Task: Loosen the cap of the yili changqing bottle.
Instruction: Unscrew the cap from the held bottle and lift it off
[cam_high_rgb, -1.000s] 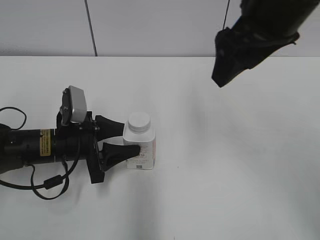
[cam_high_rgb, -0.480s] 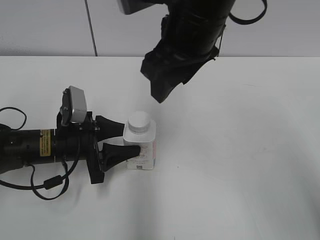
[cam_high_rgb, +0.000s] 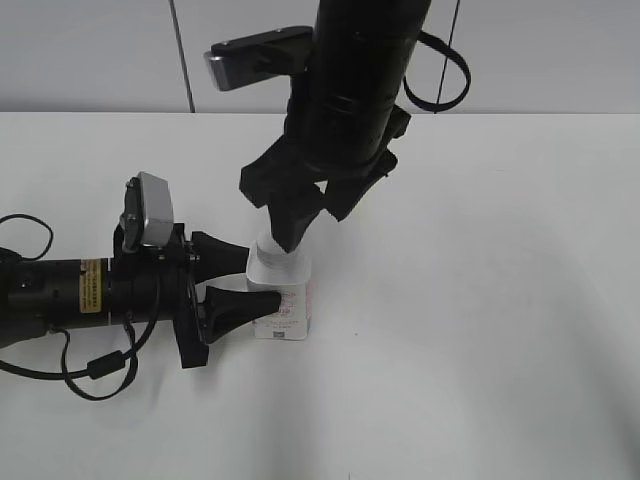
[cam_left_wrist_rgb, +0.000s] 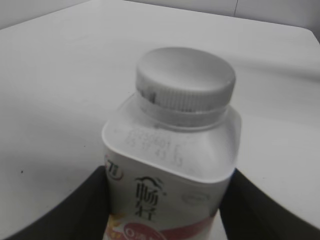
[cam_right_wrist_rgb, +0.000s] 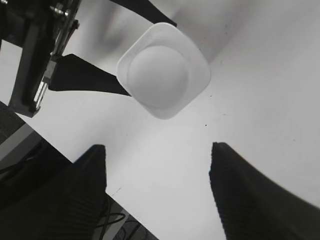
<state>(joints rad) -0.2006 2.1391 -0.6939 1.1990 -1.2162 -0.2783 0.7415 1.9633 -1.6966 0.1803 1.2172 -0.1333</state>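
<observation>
Yili changqing bottle (cam_high_rgb: 281, 300), squat white plastic, is standing a little left of the white table's (cam_high_rgb: 480, 330) middle, pinched by my left gripper (cam_high_rgb: 246, 277) to steady it. My right gripper (cam_right_wrist_rgb: 157, 185) is hovering with jaws spread above the round white screw cap (cam_left_wrist_rgb: 185, 82), for twisting.
</observation>
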